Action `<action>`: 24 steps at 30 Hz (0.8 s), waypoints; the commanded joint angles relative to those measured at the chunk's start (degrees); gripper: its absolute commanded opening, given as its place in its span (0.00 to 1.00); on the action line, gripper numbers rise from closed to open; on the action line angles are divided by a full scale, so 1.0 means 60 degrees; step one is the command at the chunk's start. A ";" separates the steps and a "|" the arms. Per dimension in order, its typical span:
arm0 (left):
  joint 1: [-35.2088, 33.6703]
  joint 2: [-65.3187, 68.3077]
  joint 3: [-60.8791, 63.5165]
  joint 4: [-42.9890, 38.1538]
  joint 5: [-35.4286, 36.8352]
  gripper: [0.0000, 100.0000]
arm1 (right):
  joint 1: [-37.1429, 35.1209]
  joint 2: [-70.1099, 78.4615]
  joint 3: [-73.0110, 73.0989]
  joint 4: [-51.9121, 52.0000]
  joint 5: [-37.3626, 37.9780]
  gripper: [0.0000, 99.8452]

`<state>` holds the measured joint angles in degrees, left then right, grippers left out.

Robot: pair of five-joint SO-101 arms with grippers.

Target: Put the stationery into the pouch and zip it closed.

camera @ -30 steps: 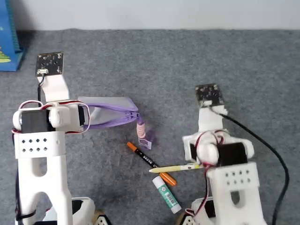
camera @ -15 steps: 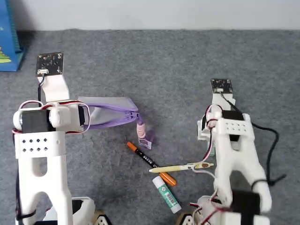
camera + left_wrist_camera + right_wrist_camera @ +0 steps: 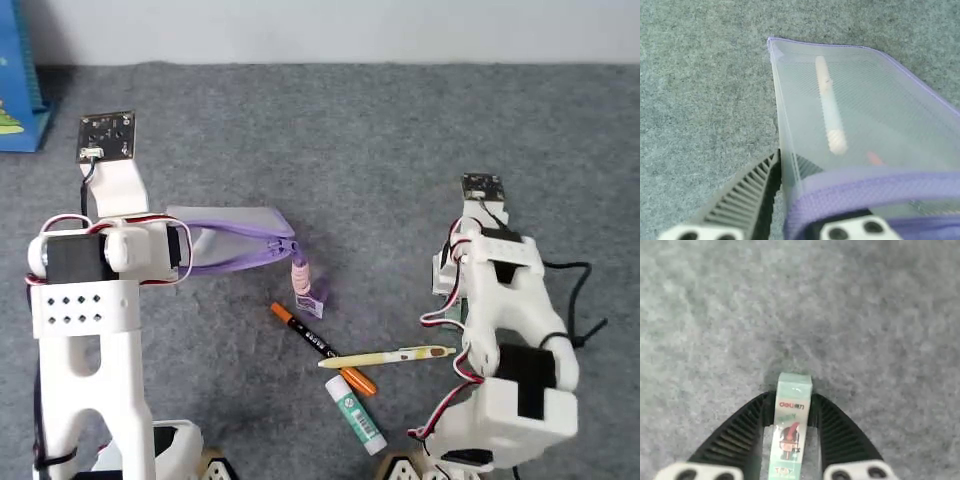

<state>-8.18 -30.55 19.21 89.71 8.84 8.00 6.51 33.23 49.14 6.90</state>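
Observation:
A clear pouch (image 3: pixel 235 245) with a purple zip edge lies at the left. My left gripper (image 3: pixel 786 160) is shut on its corner, one finger on each side of the wall. Through the pouch (image 3: pixel 865 115) I see a cream pen (image 3: pixel 829 107) inside. My right gripper (image 3: pixel 794 400) is shut on a mint-green eraser (image 3: pixel 790 432), low over the grey mat. The right arm (image 3: pixel 500 290) stands at the right of the table. An orange and black marker (image 3: pixel 320 347), a yellow pen (image 3: pixel 385 357) and a glue stick (image 3: pixel 355 408) lie between the arms.
A pink zip charm (image 3: pixel 300 275) with a purple tag (image 3: pixel 315 300) trails from the pouch mouth toward the marker. A blue box (image 3: pixel 20 100) stands at the back left corner. Grey mat (image 3: pixel 380 140) stretches to the back wall.
The right arm has swung away from the yellow pen toward the back right, and the pen's far end now shows. The left arm and pouch have not moved.

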 commanded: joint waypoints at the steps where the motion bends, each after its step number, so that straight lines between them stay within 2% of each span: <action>1: 0.0000 -0.0103 -0.0022 0.0015 0.0059 0.01 | -0.0125 -0.0051 -0.0513 0.0344 0.0322 0.01; 8: 0.0000 -0.0103 -0.0037 0.0000 0.0073 0.01 | -0.0755 -0.2689 -0.0469 0.2308 0.0264 0.01; 13: 0.0029 -0.0044 -0.0139 -0.0132 0.0088 0.01 | -0.1619 -0.5121 -0.0469 0.3451 0.0249 0.01; 19: 0.0073 -0.0029 -0.0359 -0.0103 0.0088 0.01 | -0.3187 -0.7729 -0.0469 0.4344 -0.0352 0.01; 24: 0.0073 -0.0029 -0.0359 -0.0103 0.0088 0.01 | -0.4769 -0.9341 -0.0469 0.4374 -0.0689 0.01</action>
<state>-8.18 -30.55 19.21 89.71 8.84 -15.91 -43.52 32.18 75.34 4.44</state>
